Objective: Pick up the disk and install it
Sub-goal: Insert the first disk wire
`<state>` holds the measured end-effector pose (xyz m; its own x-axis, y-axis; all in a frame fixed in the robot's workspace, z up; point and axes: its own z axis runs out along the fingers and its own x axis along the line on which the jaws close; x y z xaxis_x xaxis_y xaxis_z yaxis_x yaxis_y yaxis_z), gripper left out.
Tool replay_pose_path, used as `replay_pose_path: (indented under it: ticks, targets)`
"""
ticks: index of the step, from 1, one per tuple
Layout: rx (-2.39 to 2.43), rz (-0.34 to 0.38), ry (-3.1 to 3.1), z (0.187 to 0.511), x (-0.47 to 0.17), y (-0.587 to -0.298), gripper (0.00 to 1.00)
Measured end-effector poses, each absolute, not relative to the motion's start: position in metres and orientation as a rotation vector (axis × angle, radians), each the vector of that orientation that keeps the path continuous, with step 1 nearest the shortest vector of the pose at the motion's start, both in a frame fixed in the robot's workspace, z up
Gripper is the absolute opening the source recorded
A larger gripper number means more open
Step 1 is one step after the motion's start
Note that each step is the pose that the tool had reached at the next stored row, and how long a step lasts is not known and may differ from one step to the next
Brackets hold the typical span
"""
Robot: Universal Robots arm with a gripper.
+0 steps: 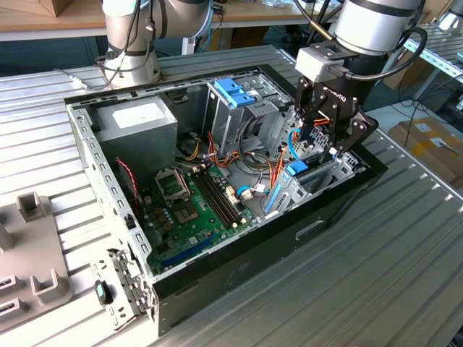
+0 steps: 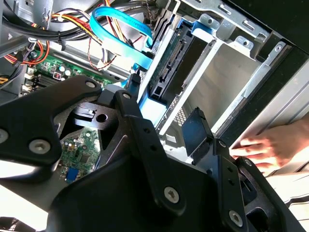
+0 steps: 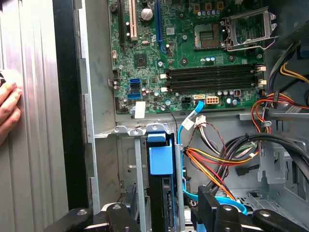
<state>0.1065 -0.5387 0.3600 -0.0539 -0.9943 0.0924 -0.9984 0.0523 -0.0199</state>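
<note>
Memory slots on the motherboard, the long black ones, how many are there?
4 memory slots, side by side in one block on the motherboard beside the processor socket: one pair nearer the socket, one pair farther. None looks hidden.

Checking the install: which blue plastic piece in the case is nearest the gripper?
The light blue plastic carrier rail framing the disk, standing in the bay below the gripper; the other blue bracket tops the metal drive cage.

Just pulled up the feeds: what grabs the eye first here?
The open computer case with its green motherboard dominates the exterior view. Toward the exterior view's right, the gripper hangs over the disk, which stands on edge in its bay. A person's hand rests just outside the case wall.
</note>
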Motion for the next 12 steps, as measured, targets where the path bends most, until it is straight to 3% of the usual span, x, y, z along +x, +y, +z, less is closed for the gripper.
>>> replay_pose_path:
  ticks: [12]
  targets:
    - [2.123,0.121,-2.239,0.3654,0.1065,-0.5387,0.62]
